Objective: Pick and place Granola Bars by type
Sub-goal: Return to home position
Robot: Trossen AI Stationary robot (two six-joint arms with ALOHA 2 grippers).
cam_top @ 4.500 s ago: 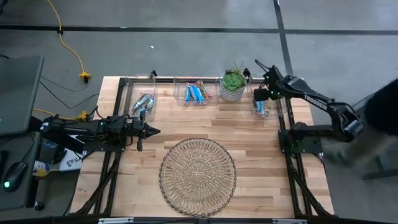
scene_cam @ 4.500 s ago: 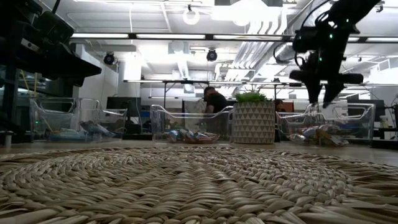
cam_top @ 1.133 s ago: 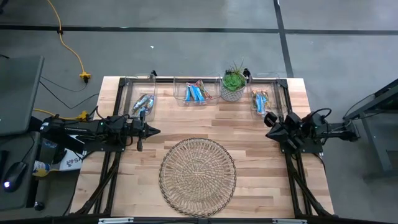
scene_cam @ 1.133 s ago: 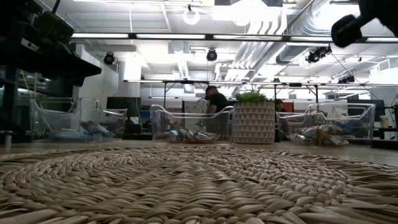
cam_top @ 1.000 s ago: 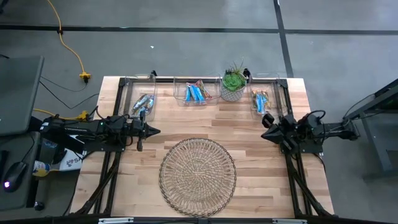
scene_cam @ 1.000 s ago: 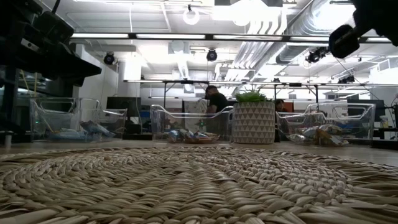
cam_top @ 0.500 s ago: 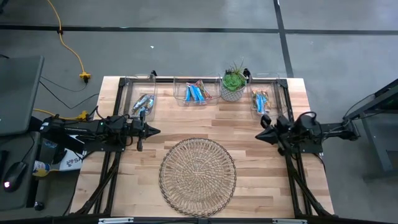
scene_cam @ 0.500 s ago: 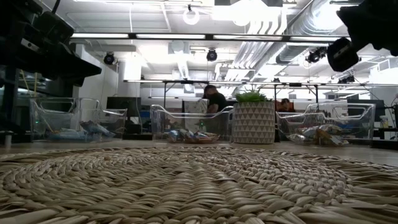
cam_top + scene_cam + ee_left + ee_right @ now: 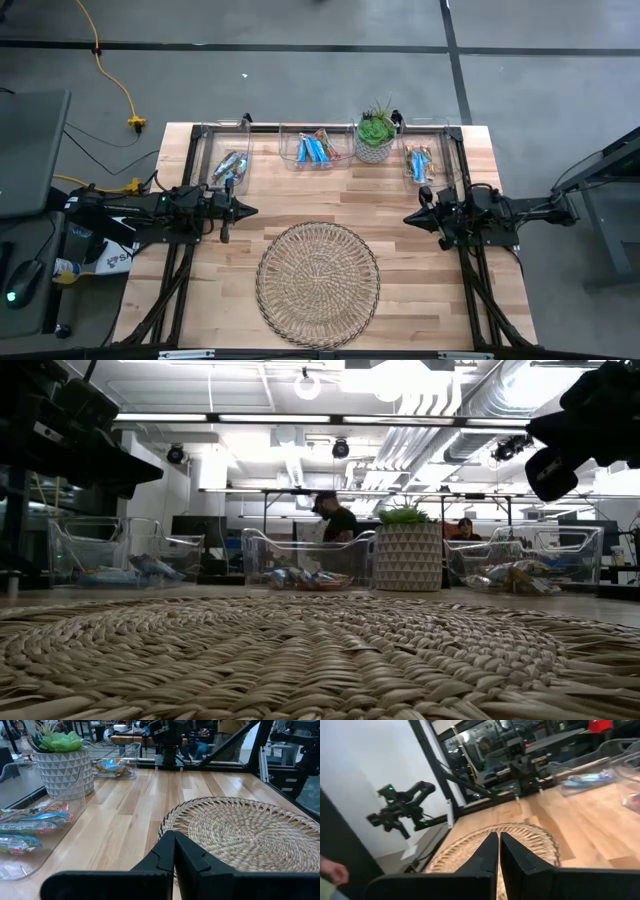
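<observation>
The Granola Bars lie in three clear bins along the table's far edge. Silvery-blue ones [image 9: 230, 165] are in the left bin, blue and tan ones [image 9: 316, 150] in the middle bin, and tan and blue ones [image 9: 419, 163] in the right bin. My left gripper [image 9: 252, 211] hovers at the table's left side, pointing right, shut with nothing in it; its closed tips [image 9: 174, 836] show in the left wrist view. My right gripper [image 9: 408, 219] hovers at the right side, pointing left and level, also shut and empty [image 9: 498, 836].
A round woven basket [image 9: 318, 283] lies flat on the table's near middle, between the two grippers. A small potted plant [image 9: 376, 132] stands between the middle and right bins. Dark frame rails [image 9: 463, 250] run along both table sides. People move in the room behind [image 9: 335, 520].
My right gripper has drawn in over the table's right side, shifting toward the near edge and rising a little. It has tipped up until it points level at the basket. It is now shut and empty. A person in the room behind has shifted.
</observation>
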